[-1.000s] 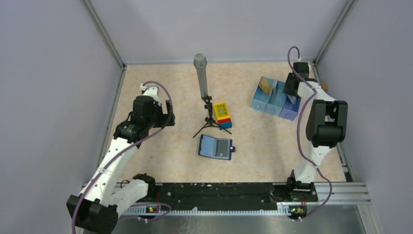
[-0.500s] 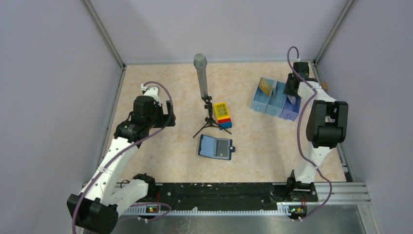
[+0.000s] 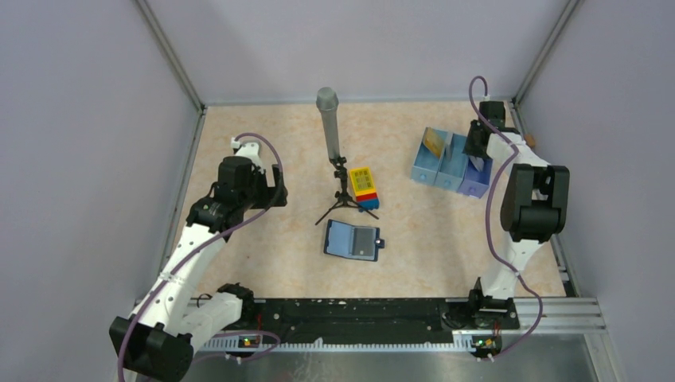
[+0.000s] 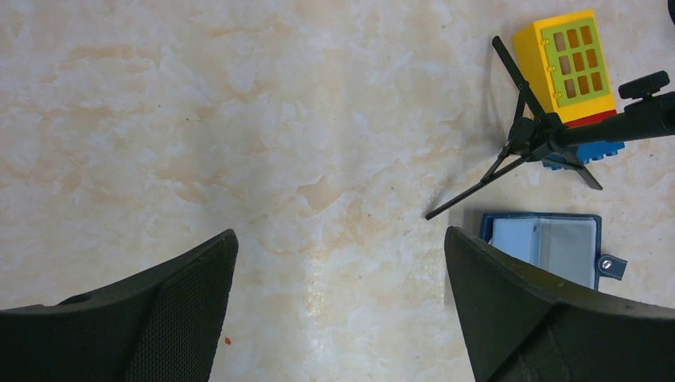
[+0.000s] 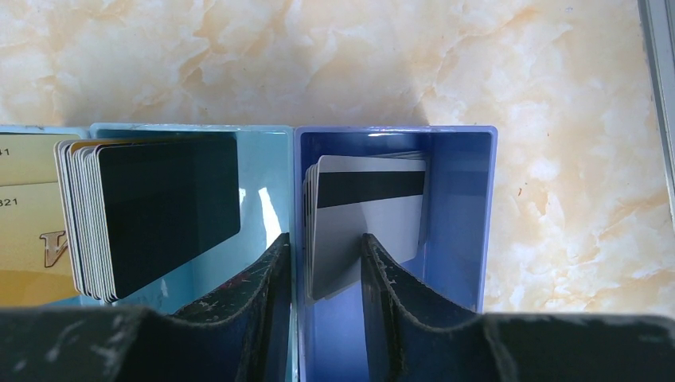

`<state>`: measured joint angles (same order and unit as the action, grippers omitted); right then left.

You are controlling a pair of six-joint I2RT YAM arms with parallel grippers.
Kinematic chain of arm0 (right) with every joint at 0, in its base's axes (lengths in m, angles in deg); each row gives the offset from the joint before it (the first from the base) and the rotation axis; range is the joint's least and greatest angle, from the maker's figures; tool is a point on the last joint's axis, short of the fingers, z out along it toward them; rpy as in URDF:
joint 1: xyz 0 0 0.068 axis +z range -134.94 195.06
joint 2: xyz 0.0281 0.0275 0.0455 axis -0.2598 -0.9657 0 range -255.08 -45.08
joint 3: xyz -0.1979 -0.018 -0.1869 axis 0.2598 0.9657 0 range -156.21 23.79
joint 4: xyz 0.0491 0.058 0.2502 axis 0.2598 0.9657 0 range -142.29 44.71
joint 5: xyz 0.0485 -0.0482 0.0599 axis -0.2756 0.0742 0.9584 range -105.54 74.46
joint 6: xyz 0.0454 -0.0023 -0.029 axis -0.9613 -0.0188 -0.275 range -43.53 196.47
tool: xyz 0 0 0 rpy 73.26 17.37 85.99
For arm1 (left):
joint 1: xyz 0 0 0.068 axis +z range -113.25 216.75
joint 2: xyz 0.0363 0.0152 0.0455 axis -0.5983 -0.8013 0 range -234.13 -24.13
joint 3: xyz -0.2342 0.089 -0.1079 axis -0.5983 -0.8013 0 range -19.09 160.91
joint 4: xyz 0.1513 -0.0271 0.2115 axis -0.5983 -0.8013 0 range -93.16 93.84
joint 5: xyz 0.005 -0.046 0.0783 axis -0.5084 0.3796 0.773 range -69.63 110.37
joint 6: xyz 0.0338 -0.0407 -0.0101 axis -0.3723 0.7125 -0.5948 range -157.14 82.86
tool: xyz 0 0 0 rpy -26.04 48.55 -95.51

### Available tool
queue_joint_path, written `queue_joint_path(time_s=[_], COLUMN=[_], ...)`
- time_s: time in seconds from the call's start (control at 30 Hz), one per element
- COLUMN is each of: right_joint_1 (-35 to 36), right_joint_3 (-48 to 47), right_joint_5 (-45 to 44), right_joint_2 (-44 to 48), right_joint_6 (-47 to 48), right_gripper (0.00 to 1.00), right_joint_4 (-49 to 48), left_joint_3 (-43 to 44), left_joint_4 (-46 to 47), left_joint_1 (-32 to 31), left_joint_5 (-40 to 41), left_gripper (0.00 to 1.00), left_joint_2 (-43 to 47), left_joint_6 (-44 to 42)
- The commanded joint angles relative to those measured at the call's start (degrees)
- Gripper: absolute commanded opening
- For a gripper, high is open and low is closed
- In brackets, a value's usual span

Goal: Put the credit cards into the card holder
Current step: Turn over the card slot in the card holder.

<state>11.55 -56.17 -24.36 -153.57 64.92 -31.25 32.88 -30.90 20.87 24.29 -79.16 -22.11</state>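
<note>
**While the card holder lies open and unfilled, the right fingers narrow around a pale card in the tray**

Where the surface [image 3: 278, 263] runs closest to the arm bases, the card holder [image 3: 353, 240] lies unfolded near the middle, its lighter blue inside facing up and its snap tab pointing right. To the left and a little farther back, the left gripper [image 4: 341, 239] hangs over bare surface with its fingers spread wide and nothing between them. Just beyond the card holder stand a tripod stand [image 3: 329, 119] and, beside its legs, a yellow-topped toy brick [image 3: 364, 185]. At the far right sits the three-compartment tray [image 5: 396, 130], which holds the credit cards on edge: a gold card [image 5: 24, 215] in the left compartment, a stack of dark cards [image 5: 171, 207] in the middle one, and pale cards [image 5: 366, 215] with a dark stripe in the purple right one. The right gripper [image 5: 325, 243] reaches into the tray, its fingers narrow. One finger is on the middle compartment's side of the dividing wall, the other inside the purple compartment, with the lower part of the front pale card between them. Whether they actually pinch it cannot be told
</note>
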Motion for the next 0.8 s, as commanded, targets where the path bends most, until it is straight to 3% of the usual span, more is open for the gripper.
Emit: queue_joint_path(time_s=[0.0,0.77], right_joint_1=[0.17,0.26], right_joint_3=[-2.93,-2.61], right_joint_5=[4.01,6.61], right_joint_2=[5.06,5.74], right_joint_6=[-1.28,-1.23], right_gripper=[0.28,0.33], right_joint_4=[-2.99,-3.78], left_joint_3=[-0.15,-0.18], left_joint_4=[1.61,1.61], left_joint_1=[0.23,0.23], left_joint_5=[-0.40,-1.46], left_gripper=[0.99,0.99], left_joint_2=[-0.31,-1.14], left_joint_6=[-0.61,-0.53])
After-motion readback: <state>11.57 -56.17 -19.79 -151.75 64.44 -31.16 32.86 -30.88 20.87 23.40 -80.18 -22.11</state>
